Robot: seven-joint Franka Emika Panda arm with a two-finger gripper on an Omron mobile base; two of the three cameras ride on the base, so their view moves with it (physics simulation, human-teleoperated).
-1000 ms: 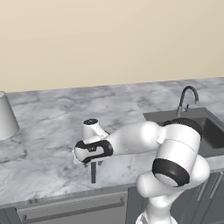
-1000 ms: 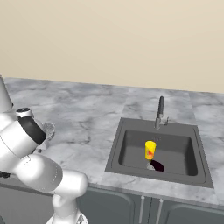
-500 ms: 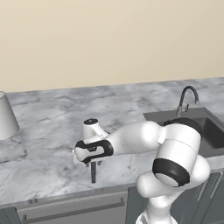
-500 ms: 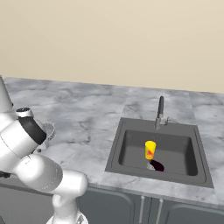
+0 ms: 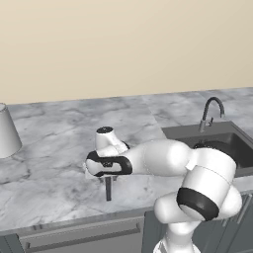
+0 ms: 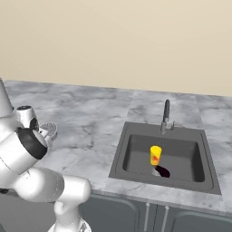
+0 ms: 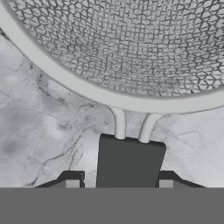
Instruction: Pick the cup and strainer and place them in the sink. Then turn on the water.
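Observation:
The strainer (image 7: 131,43) is lifting off the marble counter, its grey mesh head close in the hand view and its dark handle (image 7: 129,162) running down between my fingertips. My gripper (image 7: 119,183) is shut on that handle, one tip against each side. In the left base view the hand hovers low over the counter, with the handle (image 5: 108,189) sticking out toward the front edge. The mesh head (image 6: 49,130) peeks out beside my wrist. The yellow cup (image 6: 155,155) stands upright inside the sink (image 6: 158,183). No water runs from the dark gooseneck tap (image 6: 166,115).
A pale grey cone-shaped vessel (image 5: 7,131) stands at the far left of the counter. The sink (image 5: 183,131) and tap (image 5: 211,108) lie to the right of my arm. A beige wall backs the counter, and drawer fronts run below its front edge.
The jaws have narrowed onto the strainer's handle. Arm and strainer have risen slightly; the cup stays where it was.

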